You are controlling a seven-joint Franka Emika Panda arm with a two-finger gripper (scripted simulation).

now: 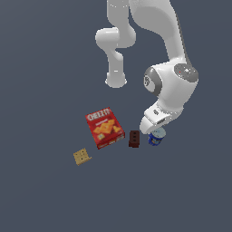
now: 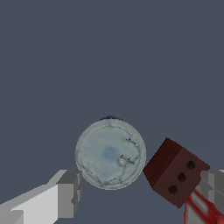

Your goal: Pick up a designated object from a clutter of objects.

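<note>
A robot arm (image 1: 172, 54) with a smooth, glossy white shell built from rounded, tube-like segments joined by bulbous, ball-shaped joints. Grey seams and a dark grey band run along the edge of one upper segment. A grey circular cap with small red marks sits on the large lower joint, and a dark round disc faces sideways beside it. The gripper (image 2: 140, 192) has a white, blocky body ending in two squared grey fingers (image 2: 70, 192) with flat, angular faces.
</note>
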